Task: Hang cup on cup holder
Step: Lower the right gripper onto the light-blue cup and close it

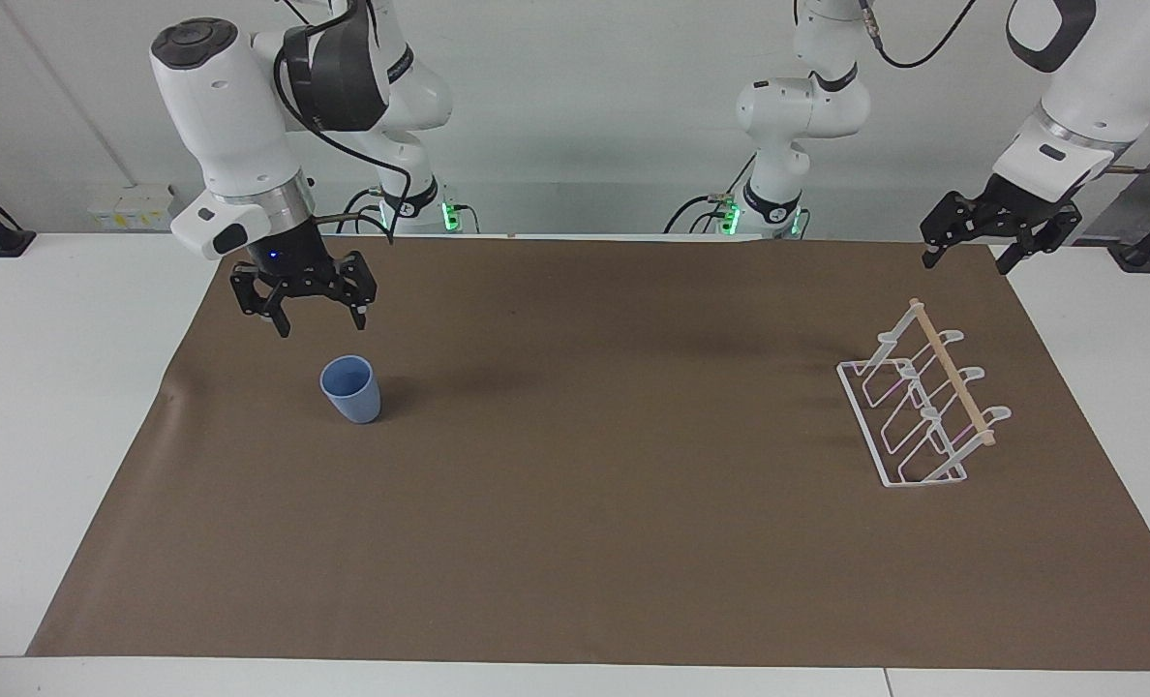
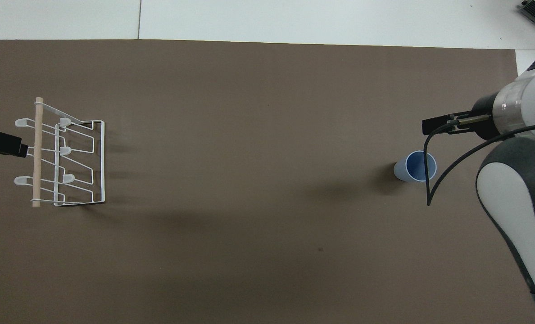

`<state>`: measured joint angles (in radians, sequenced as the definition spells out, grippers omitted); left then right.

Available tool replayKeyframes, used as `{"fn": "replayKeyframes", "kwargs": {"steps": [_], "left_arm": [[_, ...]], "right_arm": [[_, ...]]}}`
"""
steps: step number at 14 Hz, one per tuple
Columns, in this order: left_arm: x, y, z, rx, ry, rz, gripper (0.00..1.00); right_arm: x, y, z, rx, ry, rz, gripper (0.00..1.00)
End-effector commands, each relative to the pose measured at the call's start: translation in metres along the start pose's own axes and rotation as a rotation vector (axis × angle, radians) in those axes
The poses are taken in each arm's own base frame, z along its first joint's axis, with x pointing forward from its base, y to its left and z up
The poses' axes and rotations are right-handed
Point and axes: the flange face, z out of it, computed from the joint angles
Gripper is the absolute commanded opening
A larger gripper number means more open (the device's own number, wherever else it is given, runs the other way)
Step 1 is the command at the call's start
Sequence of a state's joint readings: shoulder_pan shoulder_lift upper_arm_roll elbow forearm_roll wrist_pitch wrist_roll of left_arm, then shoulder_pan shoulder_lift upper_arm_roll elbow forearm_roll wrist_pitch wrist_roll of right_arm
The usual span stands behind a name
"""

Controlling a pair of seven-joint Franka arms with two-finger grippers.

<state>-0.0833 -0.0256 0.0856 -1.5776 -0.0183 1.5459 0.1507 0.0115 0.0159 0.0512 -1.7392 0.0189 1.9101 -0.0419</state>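
Right gripper point(image 1: 324, 322) spread wide, empty, hovering over mat point(image 1: 575, 542) just at 11 o'clock of upright cup point(image 1: 350, 388), left gripper point(image 1: 967, 257) open – waiting above cup holder point(image 1: 923, 402) – well apart from cup.

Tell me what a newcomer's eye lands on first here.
The light blue cup stands upright on the brown mat at the right arm's end, with the open right gripper raised near it. At the left arm's end, the white cup holder stands bare, with the left gripper open above.
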Motion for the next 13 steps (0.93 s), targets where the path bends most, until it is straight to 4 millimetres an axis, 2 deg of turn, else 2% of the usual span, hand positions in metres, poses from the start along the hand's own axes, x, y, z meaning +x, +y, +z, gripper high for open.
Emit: {"fn": "replayKeyframes", "kwargs": {"steps": [1, 3, 6, 7, 12, 13], "left_arm": [[0.000, 0.000, 0.000, 0.022, 0.020, 0.008, 1.00], [-0.003, 0.000, 0.001, 0.020, 0.006, 0.006, 1.00], [-0.003, 0.000, 0.001, 0.019, 0.005, 0.008, 1.00], [-0.003, 0.000, 0.001, 0.019, 0.005, 0.005, 1.00], [-0.003, 0.000, 0.000, 0.020, 0.009, 0.009, 1.00], [-0.003, 0.000, 0.000, 0.020, 0.011, 0.009, 1.00]], "right_arm": [[-0.007, 0.005, -0.002, 0.013, -0.013, 0.027, 1.00], [-0.010, 0.006, -0.003, 0.013, -0.022, 0.027, 1.00], [-0.014, 0.019, 0.004, 0.009, -0.020, 0.024, 1.00], [-0.013, 0.016, 0.005, 0.009, -0.005, -0.008, 1.00], [-0.023, 0.015, 0.031, 0.008, -0.012, -0.030, 1.00], [-0.026, 0.014, 0.041, 0.010, -0.032, -0.027, 1.00]]}}
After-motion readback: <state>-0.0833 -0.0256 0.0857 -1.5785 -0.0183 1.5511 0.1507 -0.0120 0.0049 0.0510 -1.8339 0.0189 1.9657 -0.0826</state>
